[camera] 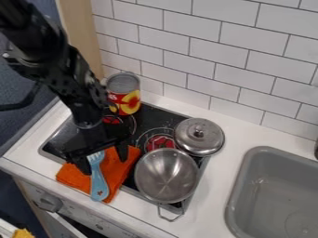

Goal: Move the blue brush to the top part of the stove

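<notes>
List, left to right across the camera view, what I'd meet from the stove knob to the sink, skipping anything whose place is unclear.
Stove knob → blue fork-shaped utensil → food can → steel pot → metal lid → gray sink

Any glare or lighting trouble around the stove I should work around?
Camera view: bright highlights on the metal pan and lid; the black gripper blends into the dark stovetop; the light-blue utensil stands out against the orange cloth, with no glare hiding it.

soft even light, pale glints on metal pan (pixel 165 175) and lid (pixel 208 142), gentle shading in sink (pixel 251 186)
</notes>
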`<act>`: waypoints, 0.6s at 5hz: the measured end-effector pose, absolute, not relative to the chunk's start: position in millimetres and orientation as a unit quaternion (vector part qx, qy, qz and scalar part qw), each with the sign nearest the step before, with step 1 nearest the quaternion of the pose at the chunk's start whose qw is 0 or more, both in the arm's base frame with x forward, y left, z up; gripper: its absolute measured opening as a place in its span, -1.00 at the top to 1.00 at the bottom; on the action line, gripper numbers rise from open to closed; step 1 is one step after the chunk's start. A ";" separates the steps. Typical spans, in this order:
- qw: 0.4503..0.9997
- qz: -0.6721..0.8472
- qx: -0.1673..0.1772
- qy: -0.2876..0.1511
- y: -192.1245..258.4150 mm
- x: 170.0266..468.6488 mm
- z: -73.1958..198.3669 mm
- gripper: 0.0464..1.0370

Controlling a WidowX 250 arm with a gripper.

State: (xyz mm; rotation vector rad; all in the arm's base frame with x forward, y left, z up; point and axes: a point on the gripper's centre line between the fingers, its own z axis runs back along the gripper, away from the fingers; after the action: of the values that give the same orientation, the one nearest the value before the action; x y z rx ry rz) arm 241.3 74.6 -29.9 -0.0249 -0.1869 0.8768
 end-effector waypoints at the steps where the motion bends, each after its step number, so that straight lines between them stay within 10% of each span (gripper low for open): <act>1: 0.898 0.434 -0.013 -0.076 77.6 236.2 -38.2 -0.93; 3: 0.893 0.446 0.002 -0.062 84.2 234.8 -51.4 -0.81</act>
State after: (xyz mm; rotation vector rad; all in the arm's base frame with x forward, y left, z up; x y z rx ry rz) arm 234.8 84.2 -51.4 0.0048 -0.1280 0.9252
